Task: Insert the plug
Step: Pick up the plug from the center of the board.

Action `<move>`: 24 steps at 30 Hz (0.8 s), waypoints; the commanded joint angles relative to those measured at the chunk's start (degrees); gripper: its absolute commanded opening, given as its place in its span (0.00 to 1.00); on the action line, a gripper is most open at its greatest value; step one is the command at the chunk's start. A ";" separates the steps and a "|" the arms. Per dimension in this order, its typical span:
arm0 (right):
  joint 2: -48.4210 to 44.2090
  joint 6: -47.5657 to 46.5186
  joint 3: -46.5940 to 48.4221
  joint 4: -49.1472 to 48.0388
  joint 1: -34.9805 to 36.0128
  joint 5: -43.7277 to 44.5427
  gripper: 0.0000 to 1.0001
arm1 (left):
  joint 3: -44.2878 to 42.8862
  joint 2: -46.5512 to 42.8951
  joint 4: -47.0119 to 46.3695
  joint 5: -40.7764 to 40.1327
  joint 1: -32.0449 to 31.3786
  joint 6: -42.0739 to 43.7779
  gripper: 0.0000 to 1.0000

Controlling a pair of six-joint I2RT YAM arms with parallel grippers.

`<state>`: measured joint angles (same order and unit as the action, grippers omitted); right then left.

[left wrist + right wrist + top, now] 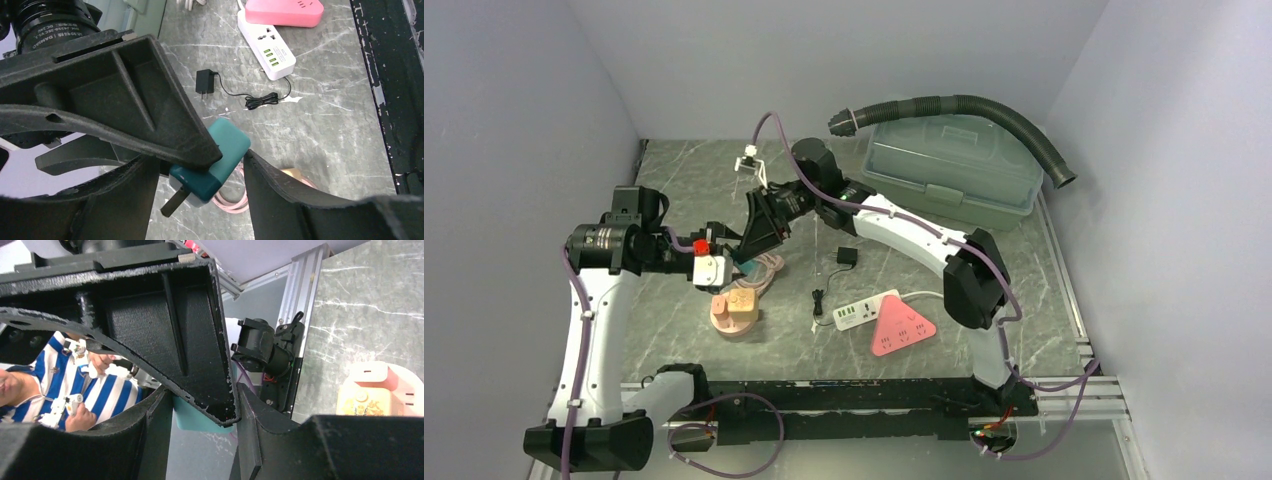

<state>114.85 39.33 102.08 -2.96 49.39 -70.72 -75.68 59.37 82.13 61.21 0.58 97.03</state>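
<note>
Far right: green lidded box (952, 170), black ribbed hose (984, 104) arching over it.
Off table: person in blue-striped shirt (47, 372).

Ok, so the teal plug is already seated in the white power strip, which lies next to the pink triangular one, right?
Not seated. The teal plug is up off the table, between the left gripper and right gripper; the left wrist view shows it, with the white power strip lying apart, its socket empty. The strip does lie next to the pink triangular one.
</note>
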 commanded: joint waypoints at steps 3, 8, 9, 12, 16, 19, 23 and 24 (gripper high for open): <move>1.34 5.00 4.81 -7.64 0.10 -2.63 0.39 | -0.47 -0.30 1.38 0.14 -0.23 6.78 0.59; 1.06 4.96 4.13 -7.35 0.18 -1.47 0.52 | -0.01 -0.81 -2.60 0.19 -0.23 1.17 0.10; 0.95 4.14 3.95 -6.30 0.12 -0.78 0.56 | 0.49 -1.25 -4.35 0.49 -0.23 -0.36 0.04; 0.25 0.58 3.76 -1.16 -0.15 2.14 0.73 | 2.27 -2.99 -9.39 0.82 -0.23 -4.61 0.00; -2.89 0.23 -0.49 -1.30 -1.80 6.00 0.83 | 4.92 -5.47 -16.71 0.01 -0.22 -13.10 0.00; -6.27 3.46 -6.55 -6.00 -3.43 8.68 0.82 | 7.84 -7.87 -27.61 -2.27 -0.21 -23.63 0.00; -10.85 4.90 -14.21 -9.96 -4.45 13.50 0.78 | 10.68 -10.37 -34.67 -3.98 -0.22 -31.78 0.00; -12.40 1.75 -15.13 -6.98 -4.59 15.42 0.88 | 10.68 -10.49 -35.50 -4.24 -0.23 -34.28 0.00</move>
<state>109.43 43.55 90.76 -7.84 45.89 -62.48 -65.49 50.68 57.36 57.76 0.49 75.46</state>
